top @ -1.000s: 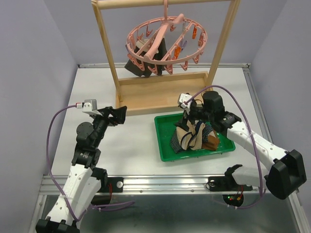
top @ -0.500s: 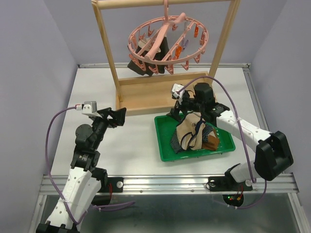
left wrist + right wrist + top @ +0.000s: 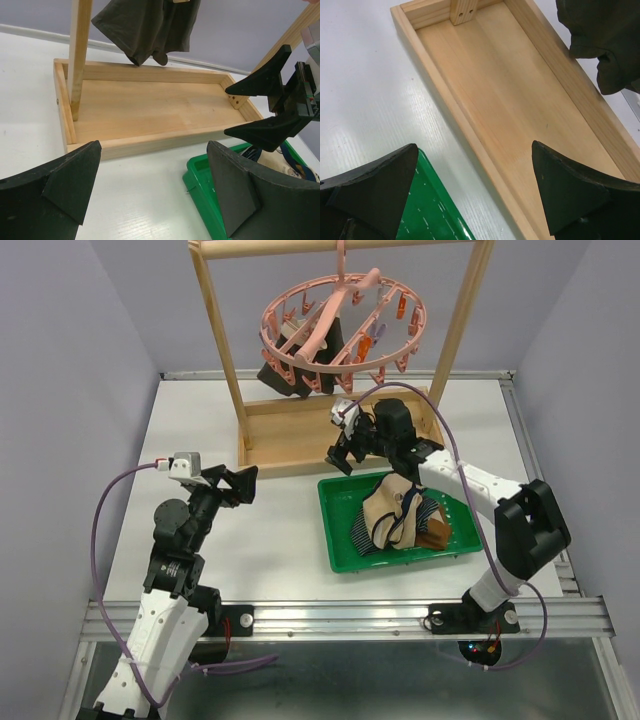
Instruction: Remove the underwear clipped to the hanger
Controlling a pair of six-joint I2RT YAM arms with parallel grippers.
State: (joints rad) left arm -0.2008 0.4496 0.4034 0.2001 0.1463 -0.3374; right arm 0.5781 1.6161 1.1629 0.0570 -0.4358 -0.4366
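Hovering with jaws spread wide, right gripper [image 3: 474, 150] and left gripper [image 3: 154, 147] each hold nothing.

Seen from above, the frame [image 3: 220, 330] stands at 12 o'clock on the table [image 3: 270, 540], and its base [image 3: 300, 445] lies left to right. The hanger [image 3: 322, 328] hangs from the frame's top bar, above the base. Underwear [image 3: 287, 373] hangs from the hanger's 8 o'clock side, over the base's left end and just right of the left post. The tray [image 3: 335, 525] sits at 4 o'clock, just before the base's right half, with a pile [image 3: 398, 515] in it. The right gripper [image 3: 342, 450] is at the tray's 11 o'clock, over the base's front wall. The left gripper [image 3: 247, 481] is at 9 o'clock, before the base's left front corner.
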